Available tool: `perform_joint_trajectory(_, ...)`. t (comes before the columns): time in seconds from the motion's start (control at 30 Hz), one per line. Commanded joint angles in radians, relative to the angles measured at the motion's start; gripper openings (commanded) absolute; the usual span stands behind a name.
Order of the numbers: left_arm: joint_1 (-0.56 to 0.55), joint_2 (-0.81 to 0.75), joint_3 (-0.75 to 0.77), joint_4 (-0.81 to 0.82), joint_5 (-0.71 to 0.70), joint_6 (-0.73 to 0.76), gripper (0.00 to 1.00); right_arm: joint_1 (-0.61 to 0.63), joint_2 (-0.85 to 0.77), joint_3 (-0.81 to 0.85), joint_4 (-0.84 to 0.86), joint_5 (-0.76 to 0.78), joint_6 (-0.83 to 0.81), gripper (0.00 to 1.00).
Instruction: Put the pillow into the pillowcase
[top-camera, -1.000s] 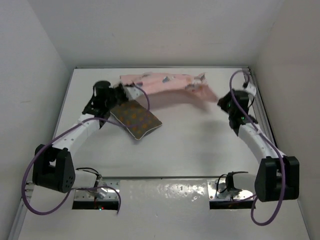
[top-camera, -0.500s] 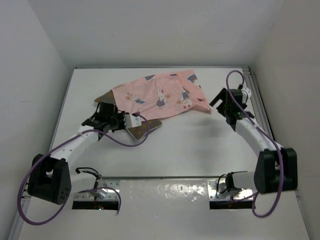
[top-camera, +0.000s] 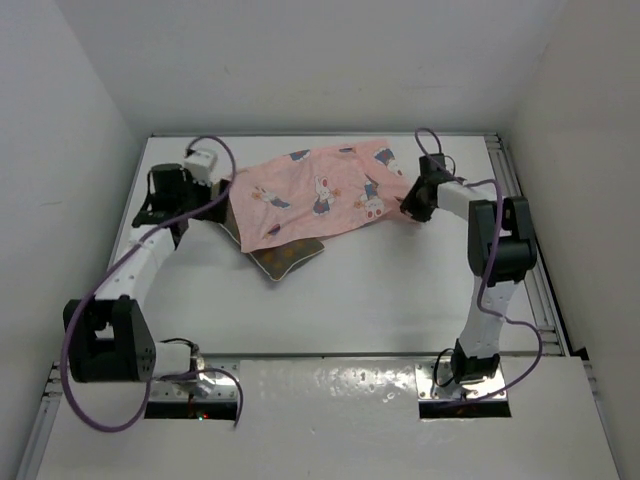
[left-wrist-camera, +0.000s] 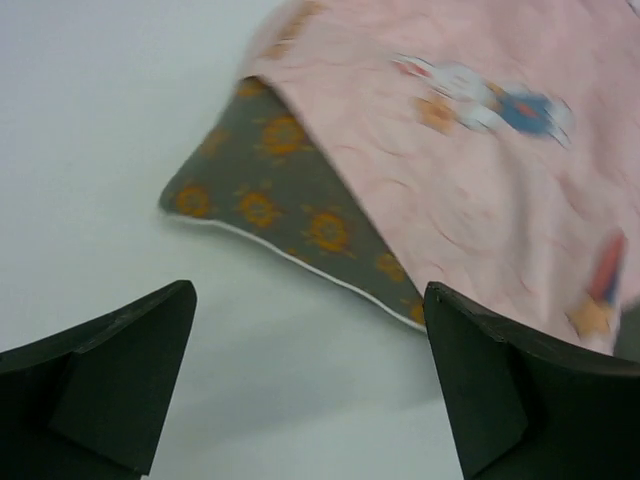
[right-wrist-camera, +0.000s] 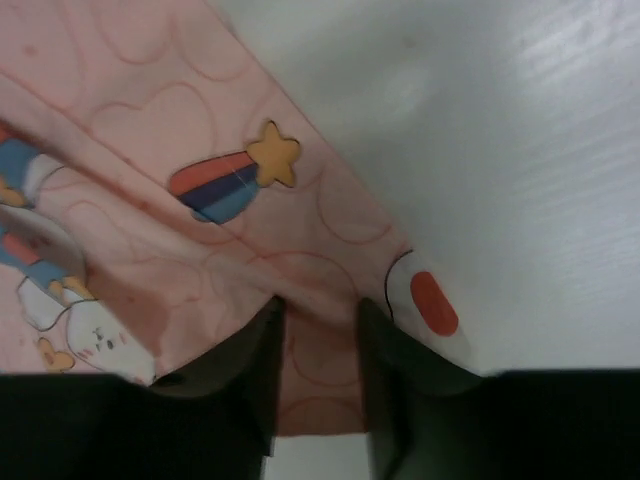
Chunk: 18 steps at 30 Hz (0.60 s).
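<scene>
Left gripper (left-wrist-camera: 308, 295) is seen spread wide with nothing held, just beside a corner of the pillow (left-wrist-camera: 270, 195), which is partly covered by the pillowcase (left-wrist-camera: 480, 170). From the right wrist, the right gripper (right-wrist-camera: 318, 325) is narrowed around the pillowcase's edge; whether it is pinched cannot be told. From above, the pillowcase is spread at the far middle of the table (top-camera: 400, 290), the pillow's near corner showing beneath its left side.

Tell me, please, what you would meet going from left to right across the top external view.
left gripper → pillowcase → right gripper
</scene>
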Motion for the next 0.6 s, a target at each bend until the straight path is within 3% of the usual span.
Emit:
perform_joint_trajectory(0.0, 0.107, 0.108, 0.072, -0.015, -0.042, -0.446, 0.93, 0.011, -0.019, -0.044, -0.045, -0.040, 0.003, 0.28)
perform_joint_trajectory(0.1, 0.123, 0.202, 0.094, -0.011, 0.021, -0.508, 0.92, 0.001, -0.080, -0.144, -0.028, -0.022, 0.006, 0.00)
perform_joint_trajectory(0.3, 0.140, 0.388, 0.141, 0.056, 0.070, -0.618, 0.98, 0.036, -0.290, -0.421, 0.018, -0.042, -0.040, 0.00)
perform_joint_trajectory(0.57, 0.138, 0.515, 0.202, 0.096, -0.018, -0.583, 1.00, 0.165, -0.564, -0.600, -0.083, 0.060, -0.095, 0.00)
